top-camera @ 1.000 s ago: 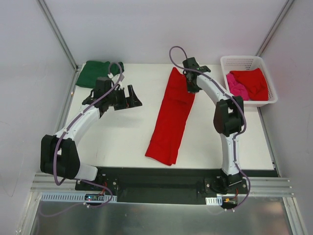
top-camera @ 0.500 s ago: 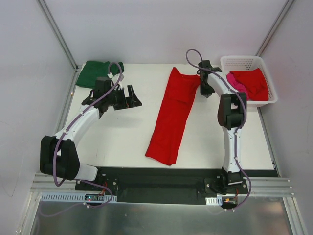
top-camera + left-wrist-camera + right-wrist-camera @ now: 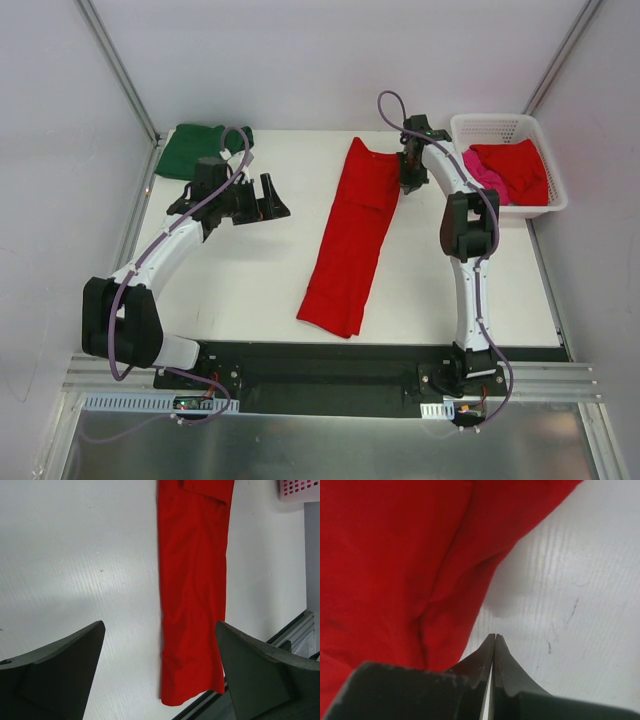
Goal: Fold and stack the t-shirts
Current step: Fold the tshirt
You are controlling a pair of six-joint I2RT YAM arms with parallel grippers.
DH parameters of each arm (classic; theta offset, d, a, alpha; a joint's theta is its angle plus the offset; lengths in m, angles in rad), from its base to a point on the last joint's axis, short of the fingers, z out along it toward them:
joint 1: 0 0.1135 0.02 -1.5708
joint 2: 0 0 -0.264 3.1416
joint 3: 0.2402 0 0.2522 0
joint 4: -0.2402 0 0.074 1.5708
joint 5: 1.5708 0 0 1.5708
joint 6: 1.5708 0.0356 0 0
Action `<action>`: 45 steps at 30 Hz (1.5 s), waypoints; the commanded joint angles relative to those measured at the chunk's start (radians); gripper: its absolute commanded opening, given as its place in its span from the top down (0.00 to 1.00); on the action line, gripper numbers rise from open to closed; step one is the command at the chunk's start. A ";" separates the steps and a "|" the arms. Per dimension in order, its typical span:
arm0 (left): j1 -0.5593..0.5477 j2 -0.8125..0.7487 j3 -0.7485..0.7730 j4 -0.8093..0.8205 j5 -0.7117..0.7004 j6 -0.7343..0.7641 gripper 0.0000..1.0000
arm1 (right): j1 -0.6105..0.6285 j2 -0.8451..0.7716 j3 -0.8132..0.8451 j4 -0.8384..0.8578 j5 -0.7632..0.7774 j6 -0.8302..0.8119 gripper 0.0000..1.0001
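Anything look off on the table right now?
The lengthwise-folded red t-shirt lies slanted across the table, near end close to the front edge. The right gripper is shut beside its far corner, no cloth pinched. Nothing else stands out.

Laid-out tee (image 3: 350, 240) L of basket (image 3: 490, 128)

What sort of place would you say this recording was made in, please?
Most likely a robotics lab work cell rather than a home: a bare white table framed by aluminium posts, with the left arm and right arm bolted to a metal rail.
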 commanded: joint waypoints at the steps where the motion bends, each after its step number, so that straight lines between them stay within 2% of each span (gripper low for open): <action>1: 0.015 -0.038 0.000 -0.008 -0.004 0.035 0.07 | -0.003 0.027 0.055 -0.060 -0.088 -0.023 0.99; 18: 0.021 -0.060 -0.014 -0.015 -0.013 0.038 0.07 | -0.004 0.093 0.111 -0.114 -0.235 -0.020 0.99; 27: 0.033 -0.080 -0.044 -0.017 -0.024 0.046 0.07 | 0.008 0.111 0.123 -0.103 -0.388 -0.029 0.99; 31: 0.038 -0.088 -0.052 -0.018 -0.027 0.046 0.07 | 0.033 0.122 0.142 -0.105 -0.439 -0.040 0.98; 45: 0.050 -0.117 -0.079 -0.018 -0.033 0.047 0.07 | 0.166 0.160 0.199 -0.091 -0.469 -0.043 0.97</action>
